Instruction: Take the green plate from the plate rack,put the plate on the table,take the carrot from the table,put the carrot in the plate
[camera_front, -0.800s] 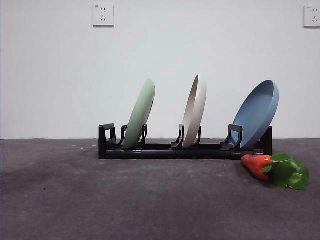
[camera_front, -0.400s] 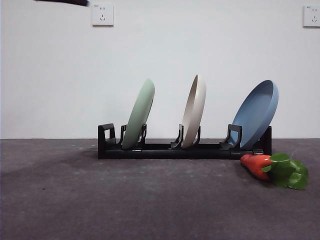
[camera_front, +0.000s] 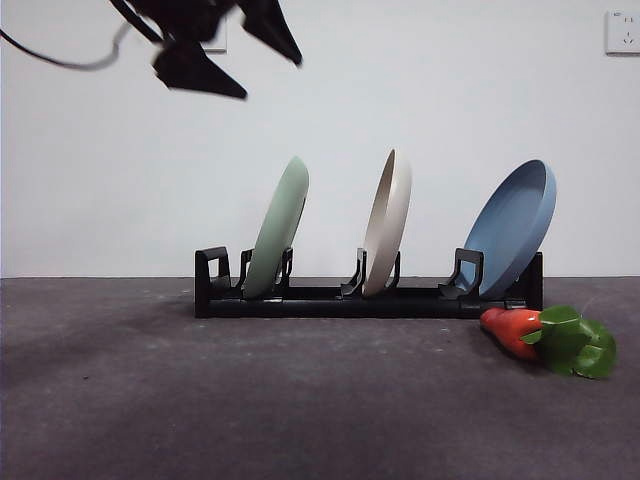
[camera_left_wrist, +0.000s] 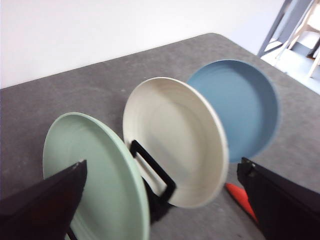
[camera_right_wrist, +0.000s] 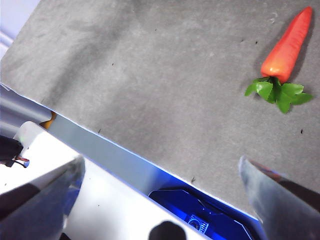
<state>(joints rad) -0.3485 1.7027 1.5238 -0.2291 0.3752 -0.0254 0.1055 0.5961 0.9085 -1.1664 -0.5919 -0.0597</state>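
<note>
Front view is showing the left gripper (camera_front: 235, 55) now coming in high above the green plate (camera_front: 277, 230), where half a second ago only a dark tip was showing; its jaws are standing wide apart, so I judge the approach for the pick is beginning. The plate is sitting tilted in the plate rack (camera_front: 330, 298), untouched. The carrot (camera_front: 515, 330) is lying on the counter (camera_front: 250, 400) by the rack's end. The right gripper (camera_right_wrist: 160, 200), jaws apart, is waiting.
</note>
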